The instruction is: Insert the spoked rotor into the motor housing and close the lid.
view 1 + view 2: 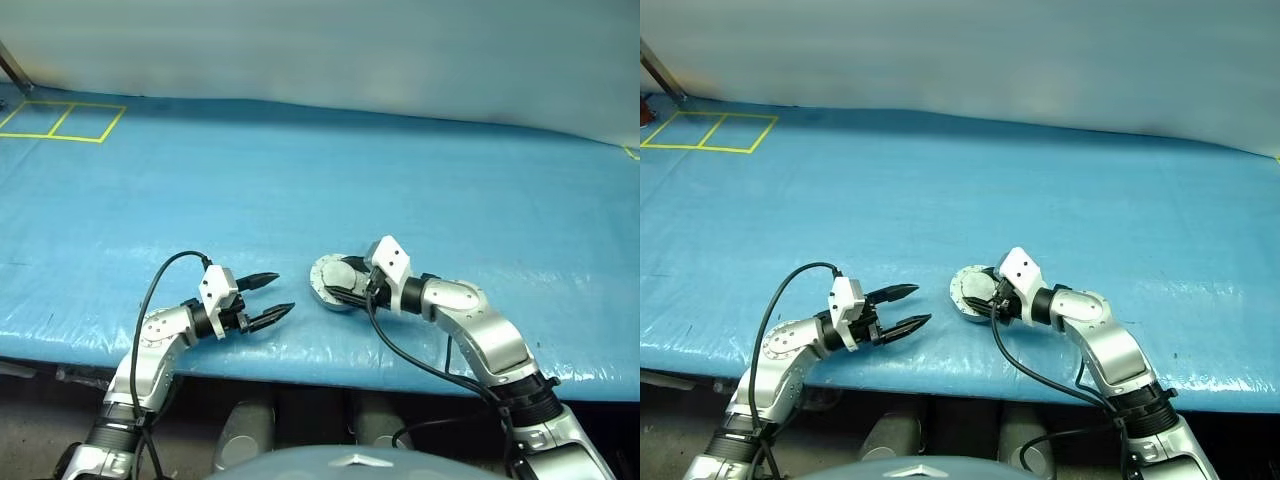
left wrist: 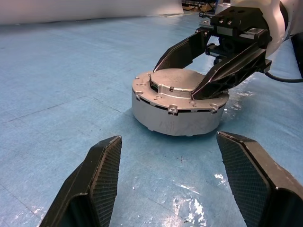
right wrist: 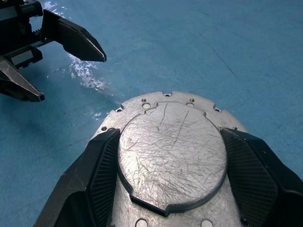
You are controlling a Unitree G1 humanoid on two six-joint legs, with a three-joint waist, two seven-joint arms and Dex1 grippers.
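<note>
**One housing, lid on, right gripper on the lid**

We count one motor housing (image 2: 176,116) near the front edge of the blue table cover (image 1: 300,180), one lid (image 3: 173,153) seated on it, plain silver face up. Inside hidden. Right gripper (image 2: 187,71) straddles the lid's raised disc, fingers against its sides. Left gripper (image 1: 272,297) sits just left, spread and empty. Yellow taped squares (image 1: 65,120) far left.
</note>
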